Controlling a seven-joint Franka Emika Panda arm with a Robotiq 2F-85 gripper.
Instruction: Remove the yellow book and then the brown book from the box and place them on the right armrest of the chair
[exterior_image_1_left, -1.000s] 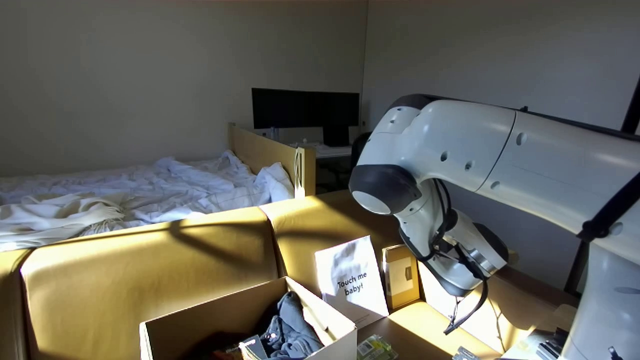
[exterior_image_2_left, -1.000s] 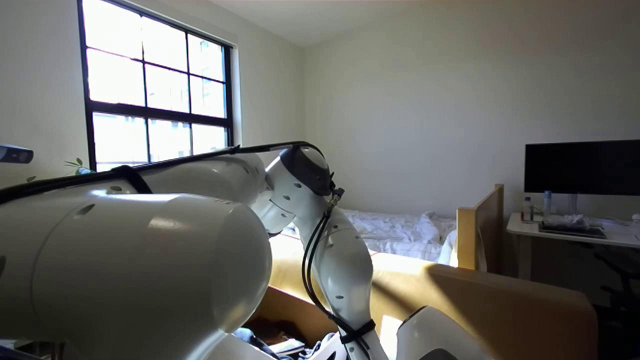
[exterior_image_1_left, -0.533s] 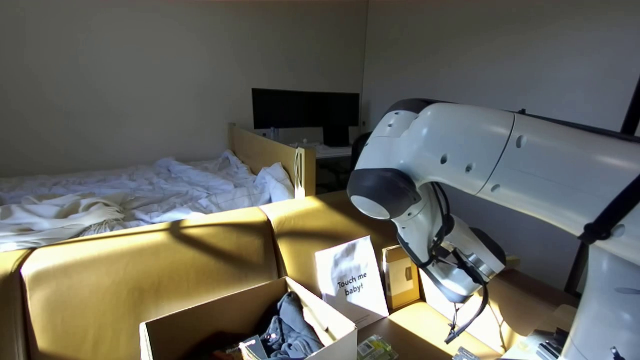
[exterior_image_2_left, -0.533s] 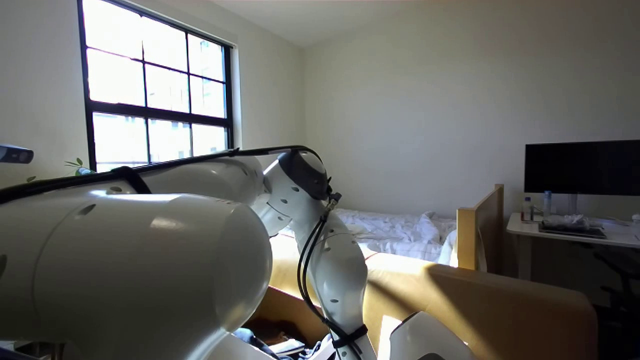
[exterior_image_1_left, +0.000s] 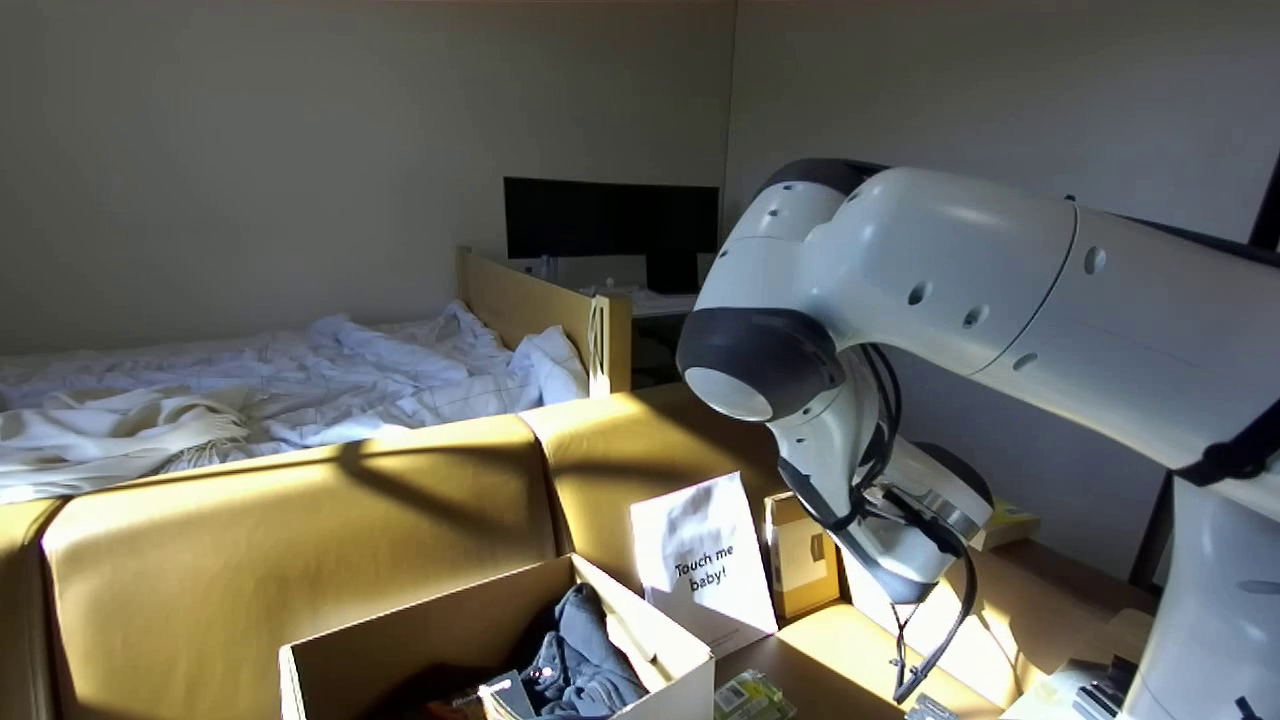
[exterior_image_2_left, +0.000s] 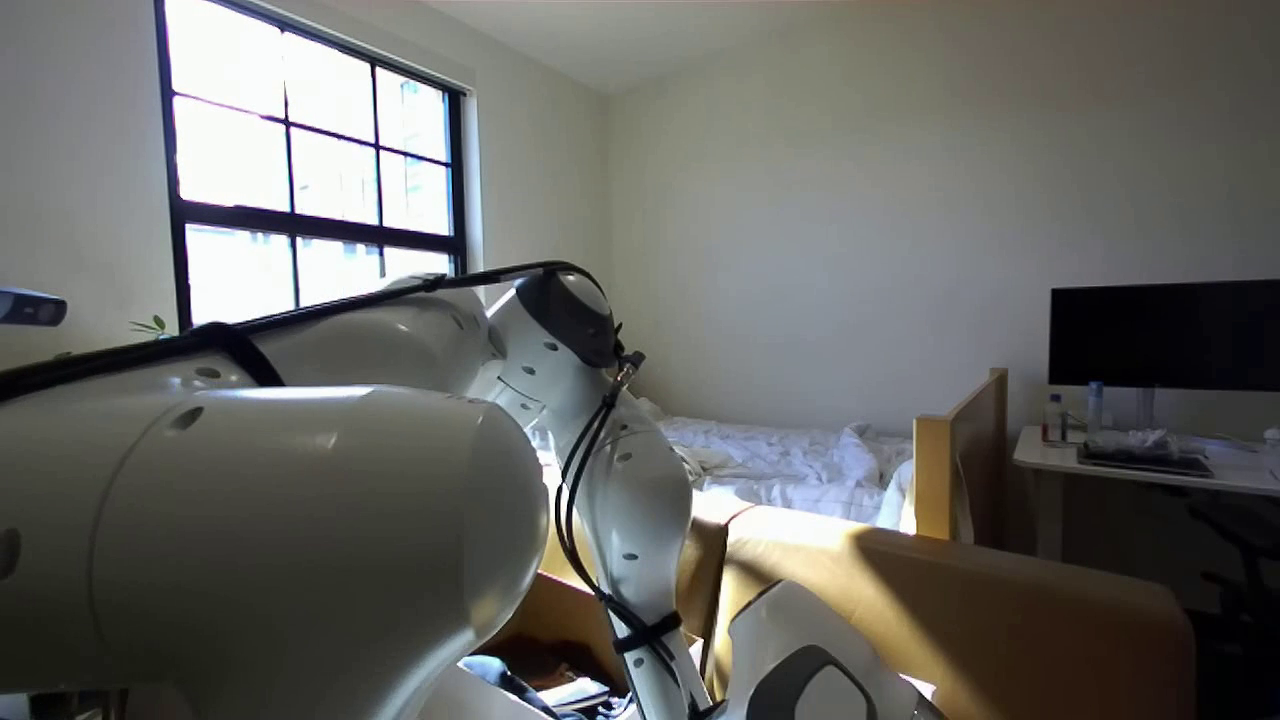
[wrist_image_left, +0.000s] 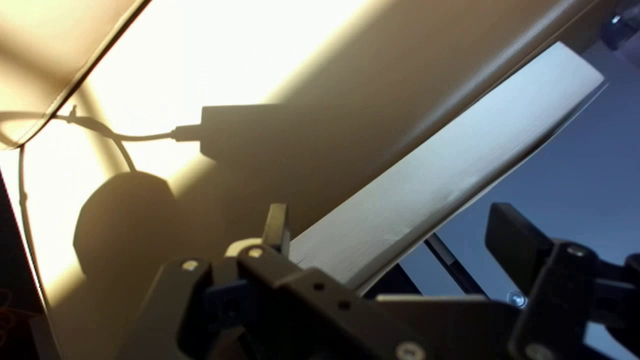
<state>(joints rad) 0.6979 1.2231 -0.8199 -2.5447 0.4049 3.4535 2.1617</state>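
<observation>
Ref = right armrest (exterior_image_1_left: 1065, 580). Yellow bk (exterior_image_1_left: 1012, 522) lies on armrest top, partly hidden by the arm (exterior_image_1_left: 940, 280) in an ext. view. Gripper (wrist_image_left: 392, 225) near armrest, fingers (wrist_image_left: 515, 245) spread wide; wrist view has bk's long pale side running betw. them along armrest edge, one fingertip overlapping its near end. Contact: can't tell. Box (exterior_image_1_left: 430, 630) well apart fr. armrest, w/ dk cloth (exterior_image_1_left: 580, 650) + pale booklet (exterior_image_1_left: 508, 692) inside; brown bk can't be made out. White sign (exterior_image_1_left: 700, 565), tilted, betw. box & armrest. Bed (exterior_image_1_left: 300, 370) & monitor (exterior_image_1_left: 590, 220) well beyond armrest.
</observation>
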